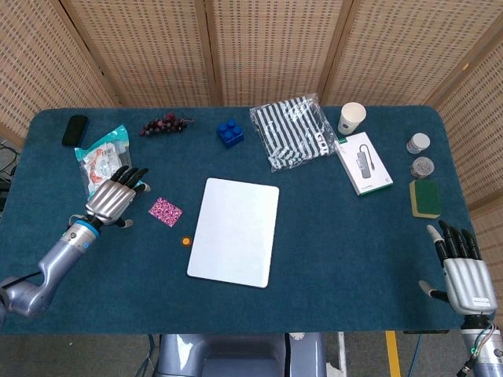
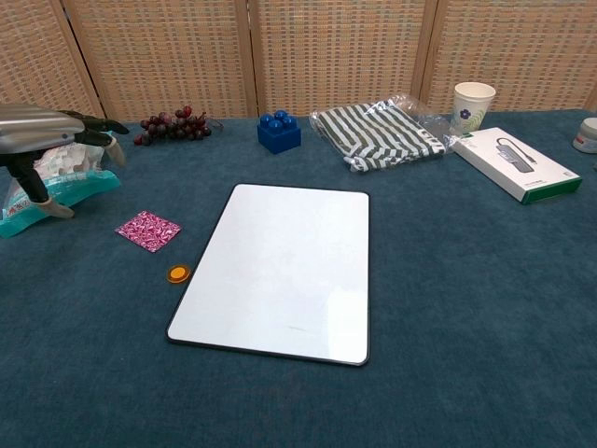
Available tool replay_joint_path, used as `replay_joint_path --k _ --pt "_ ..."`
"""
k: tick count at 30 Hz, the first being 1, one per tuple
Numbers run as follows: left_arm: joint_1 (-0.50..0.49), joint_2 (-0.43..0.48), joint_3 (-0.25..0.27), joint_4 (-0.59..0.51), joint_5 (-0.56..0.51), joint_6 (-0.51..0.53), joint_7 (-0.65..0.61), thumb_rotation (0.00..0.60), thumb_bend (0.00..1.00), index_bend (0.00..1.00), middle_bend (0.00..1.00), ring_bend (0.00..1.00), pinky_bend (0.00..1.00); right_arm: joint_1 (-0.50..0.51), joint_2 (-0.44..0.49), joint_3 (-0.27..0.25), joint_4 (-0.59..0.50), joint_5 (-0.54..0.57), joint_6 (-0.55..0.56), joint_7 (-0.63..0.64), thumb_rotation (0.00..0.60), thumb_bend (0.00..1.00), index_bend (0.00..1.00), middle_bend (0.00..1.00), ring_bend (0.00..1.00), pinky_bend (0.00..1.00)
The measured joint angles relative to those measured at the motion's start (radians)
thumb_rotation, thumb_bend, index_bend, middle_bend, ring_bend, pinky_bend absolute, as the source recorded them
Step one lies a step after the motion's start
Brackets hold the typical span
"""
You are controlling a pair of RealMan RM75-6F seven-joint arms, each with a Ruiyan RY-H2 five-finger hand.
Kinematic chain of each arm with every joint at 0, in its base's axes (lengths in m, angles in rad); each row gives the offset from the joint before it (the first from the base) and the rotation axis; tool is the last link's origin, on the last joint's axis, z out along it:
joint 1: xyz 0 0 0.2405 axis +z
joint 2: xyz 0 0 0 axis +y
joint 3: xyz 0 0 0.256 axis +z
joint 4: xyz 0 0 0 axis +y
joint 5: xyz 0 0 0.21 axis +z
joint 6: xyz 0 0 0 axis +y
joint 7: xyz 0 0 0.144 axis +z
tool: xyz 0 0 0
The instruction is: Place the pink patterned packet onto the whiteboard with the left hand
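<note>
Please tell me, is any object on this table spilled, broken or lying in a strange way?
Nothing stands out. The whiteboard lies flat, the pink patterned packet flat beside it, the paper cup upright. No spill or damage shows.

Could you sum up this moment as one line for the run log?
left hand: open, left of pink packet | packet: on cloth, beside whiteboard | right hand: open, idle

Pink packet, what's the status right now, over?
Left hand open, above the table beside pink packet, not touching. Right hand open at table's near edge. Packet flat on cloth, off whiteboard. Small orange disc lies between them.
</note>
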Motion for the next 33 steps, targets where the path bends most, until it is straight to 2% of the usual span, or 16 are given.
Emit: replay_joint_path --k 10,33 --pt "-0.076 -0.094 0.012 0.064 -0.052 -0.075 0.097 0.6 0.21 0.3 0.0 0.0 0.0 0.001 0.009 -0.001 -0.008 0.008 -0.011 0.014 0.6 0.0 0.0 0.0 0.0 0.0" --pt "-0.129 -0.203 0.035 0.149 -0.196 -0.102 0.251 0.6 0.22 0.31 0.0 0.0 0.0 0.003 0.019 -0.005 -0.013 0.011 -0.023 0.039 0.6 0.0 0.0 0.0 0.0 0.0"
